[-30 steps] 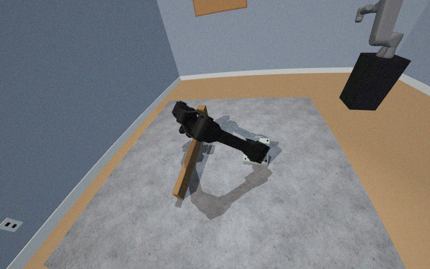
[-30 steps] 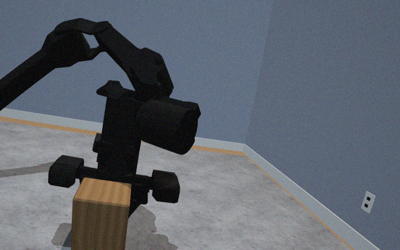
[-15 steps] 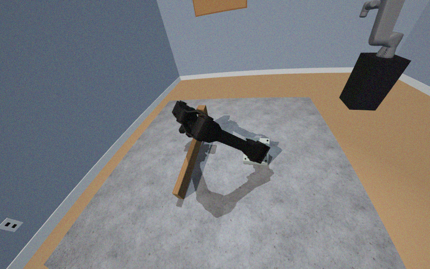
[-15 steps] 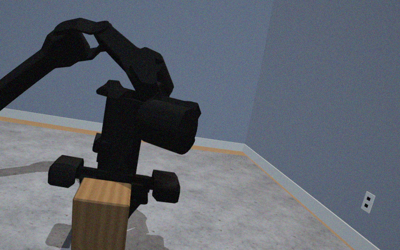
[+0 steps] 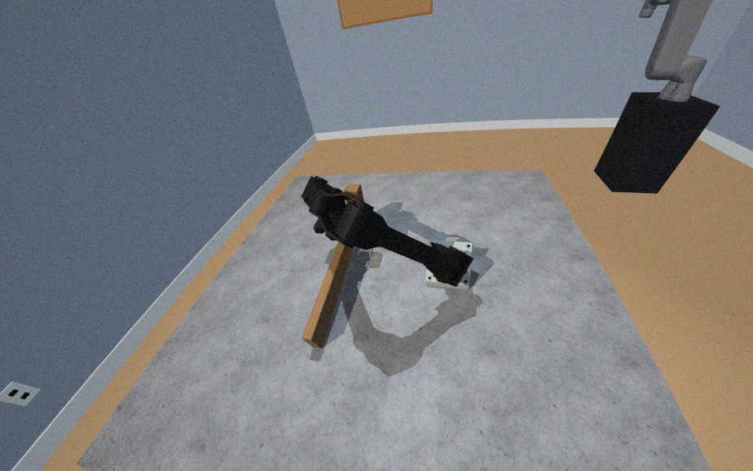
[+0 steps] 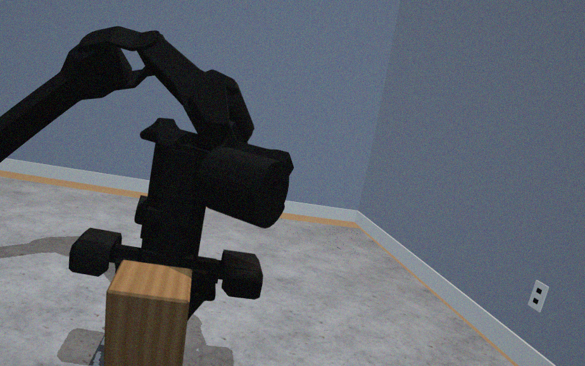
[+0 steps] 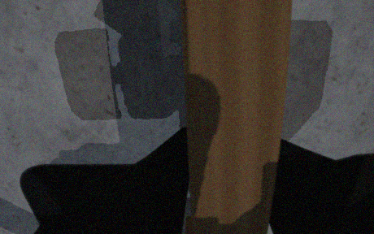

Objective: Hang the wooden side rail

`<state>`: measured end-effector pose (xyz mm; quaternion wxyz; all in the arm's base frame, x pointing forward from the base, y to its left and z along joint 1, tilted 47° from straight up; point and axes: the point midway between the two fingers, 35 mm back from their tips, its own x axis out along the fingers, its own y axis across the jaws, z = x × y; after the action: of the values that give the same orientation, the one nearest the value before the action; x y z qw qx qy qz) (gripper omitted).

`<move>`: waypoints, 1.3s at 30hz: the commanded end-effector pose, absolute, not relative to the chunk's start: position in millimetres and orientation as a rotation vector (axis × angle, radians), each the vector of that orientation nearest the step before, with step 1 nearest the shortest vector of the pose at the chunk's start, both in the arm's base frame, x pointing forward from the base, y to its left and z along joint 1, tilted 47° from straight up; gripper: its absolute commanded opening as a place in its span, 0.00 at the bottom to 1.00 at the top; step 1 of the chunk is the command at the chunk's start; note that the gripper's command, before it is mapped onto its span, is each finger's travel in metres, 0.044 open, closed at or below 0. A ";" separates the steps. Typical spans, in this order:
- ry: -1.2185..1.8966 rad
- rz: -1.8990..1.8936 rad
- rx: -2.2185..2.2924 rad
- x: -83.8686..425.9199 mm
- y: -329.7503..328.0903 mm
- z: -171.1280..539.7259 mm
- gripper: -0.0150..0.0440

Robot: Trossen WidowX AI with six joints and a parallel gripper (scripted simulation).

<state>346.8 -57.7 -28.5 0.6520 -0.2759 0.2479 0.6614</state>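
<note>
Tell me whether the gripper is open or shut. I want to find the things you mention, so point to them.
Shut on the rail (image 5: 331,294) (image 6: 149,282) (image 7: 240,101): in the wrist view, the gripper's dark fingers meet both sides of the wood, with no visible gap along most of the contact.

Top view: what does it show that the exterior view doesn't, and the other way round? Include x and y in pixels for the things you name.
Only the top view: the pale mounting plate (image 5: 463,245) under the arm, a grey arm (image 5: 674,44) on a black pedestal (image 5: 655,150), and an orange-brown wall panel (image 5: 385,11).

Only the exterior view, clearly: the pair of blocky black side pieces (image 6: 241,273) flanking the gripper (image 6: 150,280).

Both: the black robot arm (image 5: 411,244) (image 6: 172,73), the brown wooden rail (image 5: 330,294) (image 6: 146,328), the mottled grey table top (image 5: 472,389) (image 6: 388,293) and a white wall outlet (image 5: 19,393) (image 6: 538,296).
</note>
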 end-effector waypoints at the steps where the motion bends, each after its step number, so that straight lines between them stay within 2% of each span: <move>1: 0.562 1.486 -0.635 348.2 -64.5 -28.0 0.25; 39: 0.562 1.486 -0.635 348.5 -67.2 -30.6 0.25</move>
<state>347.1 -60.4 -31.3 0.6520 -0.2760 0.2479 0.6613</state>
